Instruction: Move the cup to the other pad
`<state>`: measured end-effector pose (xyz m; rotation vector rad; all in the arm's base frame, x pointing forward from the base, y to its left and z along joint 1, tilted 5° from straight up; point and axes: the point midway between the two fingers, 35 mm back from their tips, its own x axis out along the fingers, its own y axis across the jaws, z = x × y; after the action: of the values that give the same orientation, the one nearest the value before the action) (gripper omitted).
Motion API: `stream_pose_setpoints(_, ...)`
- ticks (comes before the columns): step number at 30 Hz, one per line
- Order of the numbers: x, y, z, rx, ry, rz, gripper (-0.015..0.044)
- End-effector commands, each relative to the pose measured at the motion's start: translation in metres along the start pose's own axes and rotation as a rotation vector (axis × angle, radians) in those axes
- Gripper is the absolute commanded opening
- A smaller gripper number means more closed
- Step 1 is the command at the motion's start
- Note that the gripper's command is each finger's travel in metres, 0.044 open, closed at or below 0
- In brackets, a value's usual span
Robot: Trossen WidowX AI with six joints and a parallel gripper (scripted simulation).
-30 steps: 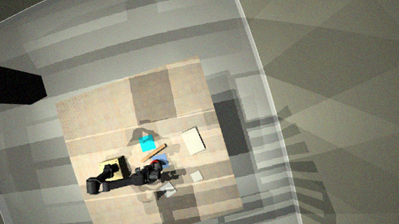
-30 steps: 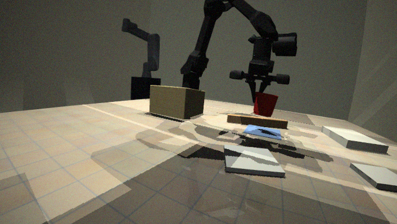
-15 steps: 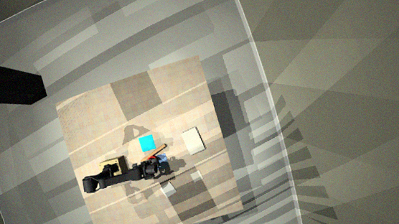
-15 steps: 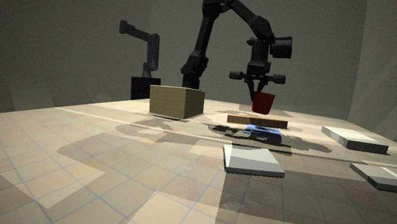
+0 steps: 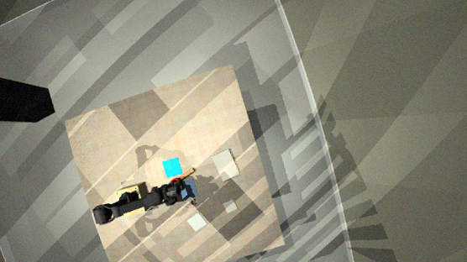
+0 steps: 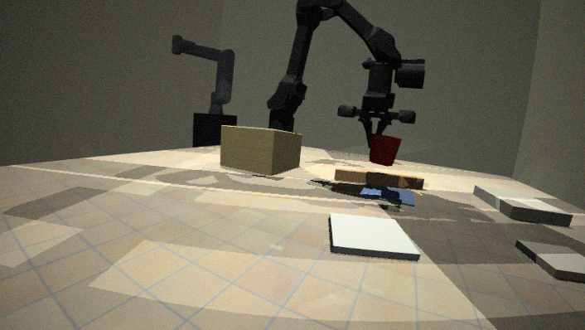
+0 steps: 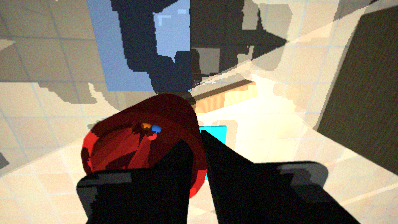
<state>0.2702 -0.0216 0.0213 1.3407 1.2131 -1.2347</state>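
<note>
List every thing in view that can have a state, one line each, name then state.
gripper: shut on the red cup's rim
red cup: lifted off the table, slightly tilted
marbles: inside the cup, at its bottom
blue pad: flat on the table, bare, below the cup
cyan pad: flat, nothing on it
wooden bar: lying between the pads
tan box: standing on the table, untouched

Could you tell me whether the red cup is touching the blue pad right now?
Apart. In the exterior view the cup hangs from the end effector, with the wooden bar and bare table visible between its base and the blue pad.
</note>
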Motion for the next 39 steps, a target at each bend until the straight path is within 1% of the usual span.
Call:
stream_pose_setpoints(1, -0.001, -0.003, -0.010, 0.002, 0.005, 0.003, 0.0000)
stream_pose_setpoints(39, -0.004, -0.025, -0.081, 0.002, 0.010, 0.002, 0.0000)
